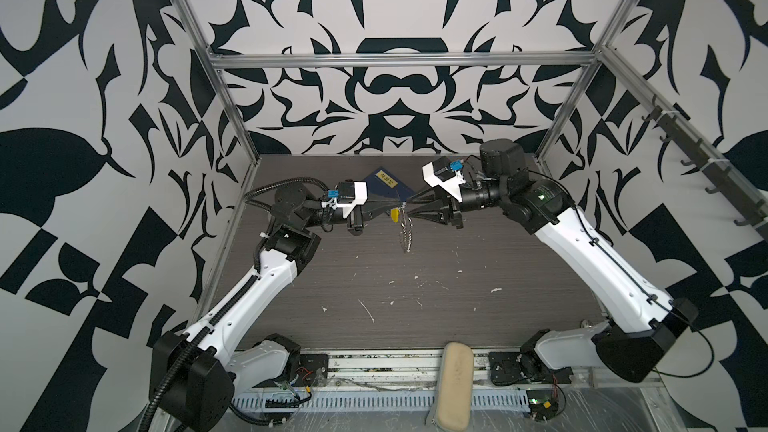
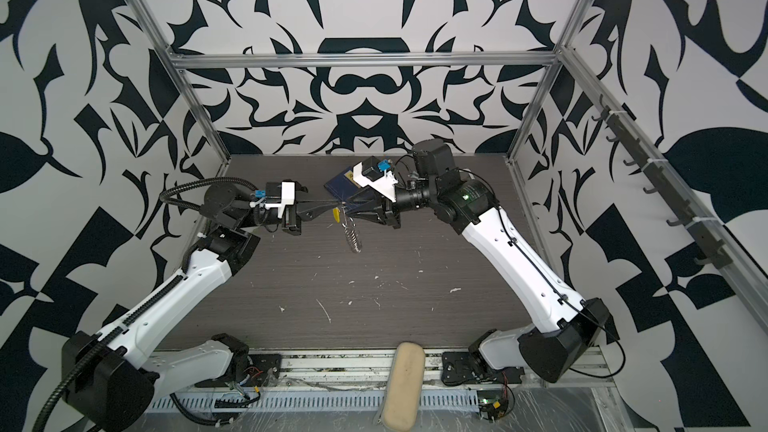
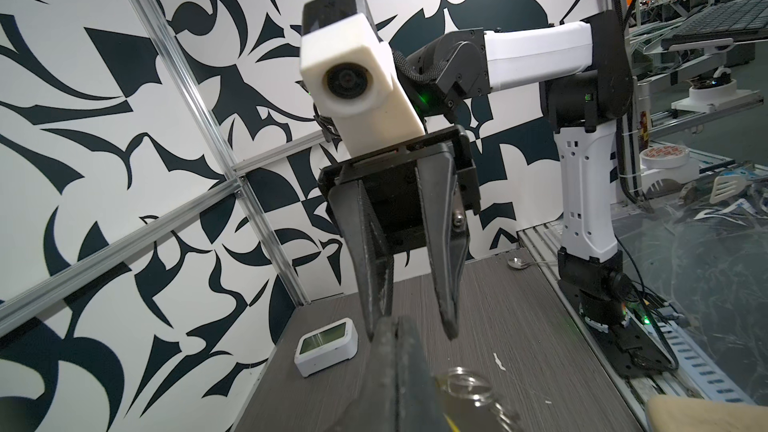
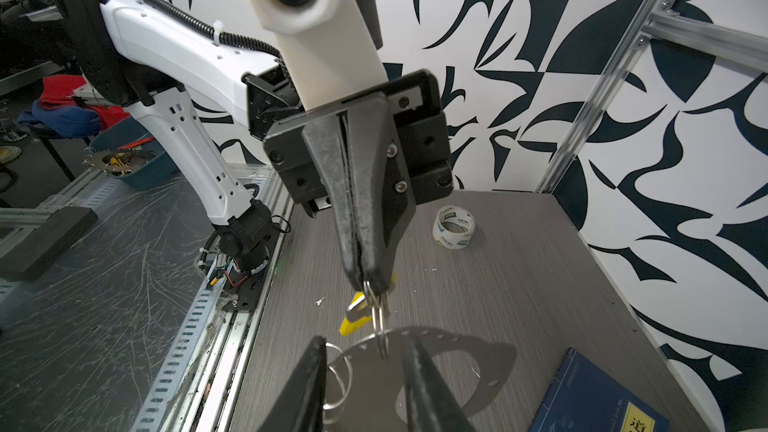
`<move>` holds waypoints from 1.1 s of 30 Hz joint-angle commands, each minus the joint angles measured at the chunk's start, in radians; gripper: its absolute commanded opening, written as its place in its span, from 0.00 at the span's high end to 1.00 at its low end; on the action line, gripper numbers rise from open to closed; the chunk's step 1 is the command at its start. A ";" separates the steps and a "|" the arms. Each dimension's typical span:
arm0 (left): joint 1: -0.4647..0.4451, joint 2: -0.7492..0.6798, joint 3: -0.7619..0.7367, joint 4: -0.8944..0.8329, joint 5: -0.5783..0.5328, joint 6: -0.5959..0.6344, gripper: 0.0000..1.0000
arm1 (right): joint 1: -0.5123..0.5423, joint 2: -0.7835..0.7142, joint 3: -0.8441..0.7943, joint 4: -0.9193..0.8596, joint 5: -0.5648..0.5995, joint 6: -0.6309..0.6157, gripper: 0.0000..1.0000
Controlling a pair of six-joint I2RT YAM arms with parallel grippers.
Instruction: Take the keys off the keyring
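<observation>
Keyring [image 1: 405, 236] dangles over counter [image 1: 436, 292], apparently hung from the small silver ring [image 4: 372, 299] that L gripper [image 4: 368, 278] pinches shut. Yellow key [image 4: 355, 320] hangs just beside it. R gripper [image 4: 365, 344] is spread, astride keyring, holding nothing.

Risk: w/o an R hold, keyring swings or twists, ring slips from L, and the lot drops toward blue book [image 1: 384, 182].

The dark wood-grain table [image 1: 436, 268] is scuffed with white flecks. A blue book [image 1: 384, 189] with a yellow label lies by its far edge. A tape roll [image 4: 454, 227] sits near the far left corner and a small white screened device [image 3: 326, 346] near the far right.
</observation>
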 commanded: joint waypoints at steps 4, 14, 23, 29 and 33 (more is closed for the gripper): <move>0.003 -0.028 0.027 0.008 0.013 0.001 1.00 | 0.013 0.009 0.054 0.026 -0.006 0.001 0.70; 0.003 -0.036 0.025 -0.009 0.002 0.008 1.00 | 0.020 0.012 0.055 0.016 0.015 -0.019 1.00; 0.015 -0.046 0.009 -0.008 -0.037 0.002 1.00 | -0.045 -0.110 -0.125 0.441 -0.108 0.259 1.00; 0.015 -0.045 -0.003 0.029 -0.044 -0.019 1.00 | -0.068 -0.133 -0.159 0.606 -0.151 0.388 1.00; 0.015 -0.038 -0.003 0.044 -0.039 -0.030 1.00 | -0.070 -0.132 -0.188 0.757 -0.168 0.507 1.00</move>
